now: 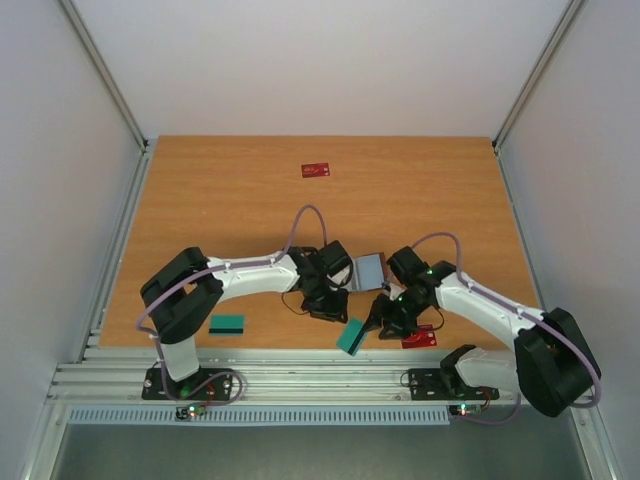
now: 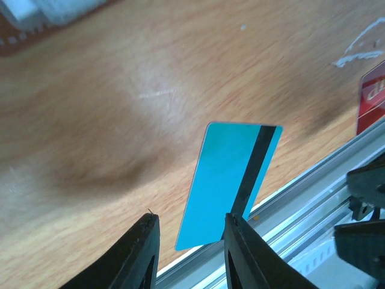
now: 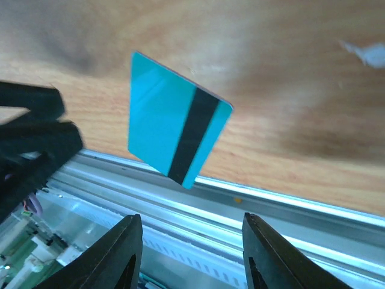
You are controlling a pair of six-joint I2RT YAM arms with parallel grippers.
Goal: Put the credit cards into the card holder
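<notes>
Orange-brown wood-grain worktop (image 1: 440,200) with ribbed aluminium rail (image 1: 300,372) along the near edge. Left arm (image 1: 250,272) and right arm (image 1: 490,310) folded inward, ends close together by that edge.

Left gripper (image 2: 191,232): spread, nothing in it. Right gripper (image 3: 191,226): same, spread and empty.

Between the two arms, small square card holder (image 1: 370,268), only grey-blue lining showing from above. Cannot tell if open enough to take a card.

Teal plastic card with a black stripe (image 3: 171,135): straddling the worktop's near edge, partly over the rail, in both wrist views, pinched by neither gripper. Cannot tell whether lying flat or off the surface.

Second teal card (image 1: 227,324) flat on the worktop by the left arm. Red card with white print (image 1: 315,170) well apart at the far side; another red card (image 1: 418,338) half under the right arm.

Risks, judged from here:
- Losing that overhanging card into the rail grooves. Cause: any sideways nudge during approach, given the overhang.
- Skidding instead of lifting. Cause: thin flat plastic under a top-down pinch.
- Gripper-to-gripper clash. Cause: both aimed at the same card, already near each other.
- Knocking the card holder out of place. Cause: arm sweep right beside it.
</notes>
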